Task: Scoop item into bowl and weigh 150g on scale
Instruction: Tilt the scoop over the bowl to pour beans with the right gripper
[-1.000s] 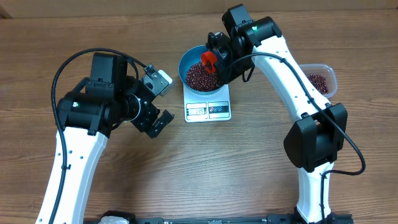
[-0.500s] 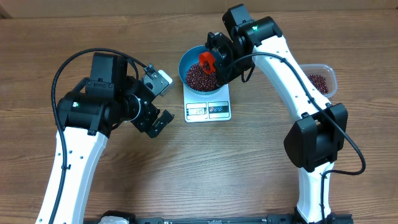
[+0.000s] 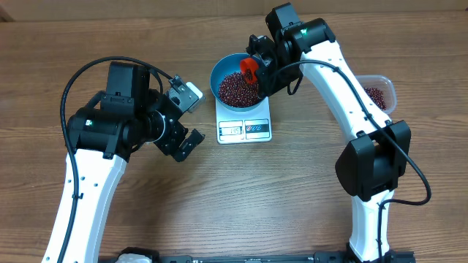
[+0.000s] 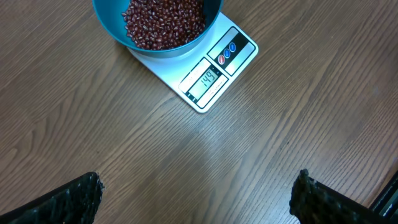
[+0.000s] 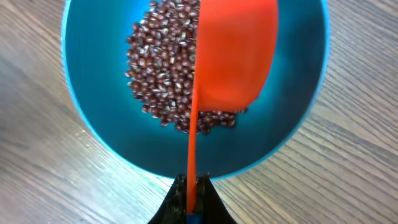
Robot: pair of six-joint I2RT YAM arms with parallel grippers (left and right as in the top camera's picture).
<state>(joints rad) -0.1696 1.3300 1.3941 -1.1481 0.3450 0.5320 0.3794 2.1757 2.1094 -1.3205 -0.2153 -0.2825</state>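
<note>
The blue bowl point(image 3: 235, 82) is seen standing on the white scale point(image 3: 246, 126), near the far middle of the wooden surface point(image 3: 292, 197). The beans point(image 3: 235, 90) are heaped inside the bowl, covering its bottom and leaving the upper wall bare. The display point(image 4: 203, 81) of the scale is lit, and a reading that looks like 149 can be made out in the left wrist view.

The right claw point(image 5: 191, 200) is clenched on the thin handle of an orange scoop point(image 5: 233, 56). The scoop is held over the right part of the bowl, above the beans, and is rolled onto its side so that its smooth outer wall is shown to the right wrist camera. Whether the scoop touches the beans cannot be told.

The left claw point(image 4: 198, 199) is released, its jaws spread wide with nothing between them. It is held above bare wood, to the left of the scale and apart from it.

A clear tub point(image 3: 378, 93) with more beans in it is placed at the right edge, behind the right arm.
</note>
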